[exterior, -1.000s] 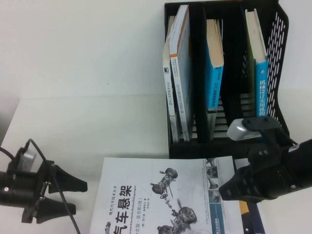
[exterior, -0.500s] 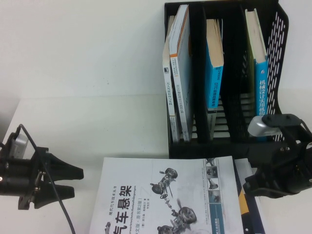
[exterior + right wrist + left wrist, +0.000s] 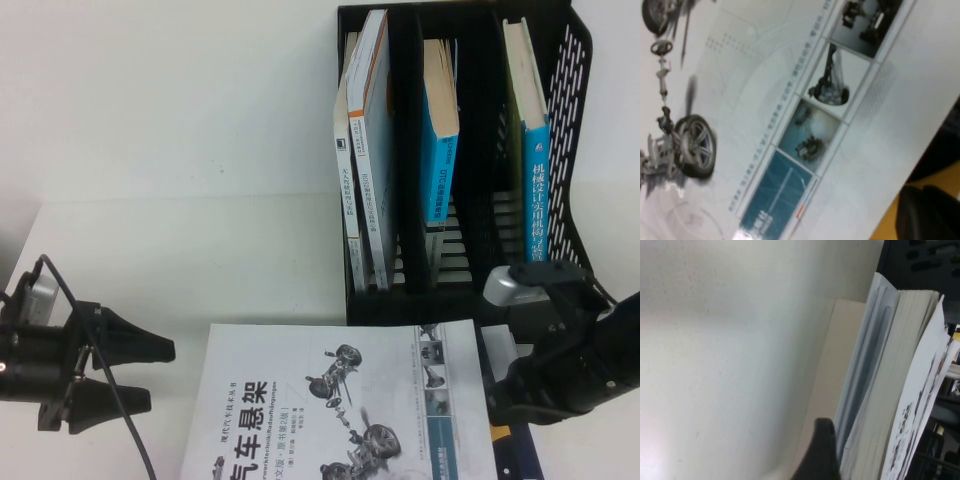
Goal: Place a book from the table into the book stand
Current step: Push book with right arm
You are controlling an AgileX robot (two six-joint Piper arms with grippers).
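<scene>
The white book (image 3: 330, 410) with car suspension drawings lies flat on the white table (image 3: 180, 240), in front of the black book stand (image 3: 572, 90). My left gripper (image 3: 148, 374) is open and empty, low over the table just left of the book's left edge. In the left wrist view one fingertip (image 3: 823, 450) shows beside the book's page edge (image 3: 880, 390). My right gripper (image 3: 505, 405) is shut and sits at the book's right edge, over a dark navy book (image 3: 515, 445). The right wrist view shows the white cover (image 3: 790, 115) close below and a dark fingertip (image 3: 930, 215).
The stand holds several upright books: pale ones (image 3: 365, 130) in the left compartment, a blue-spined one (image 3: 438, 150) in the middle, another blue-spined one (image 3: 535, 150) on the right. The navy book with orange graphic lies partly under the white book.
My right gripper swung off the book's upper right corner to the right, then came back lower against its right edge. My left gripper drew back slightly left.
</scene>
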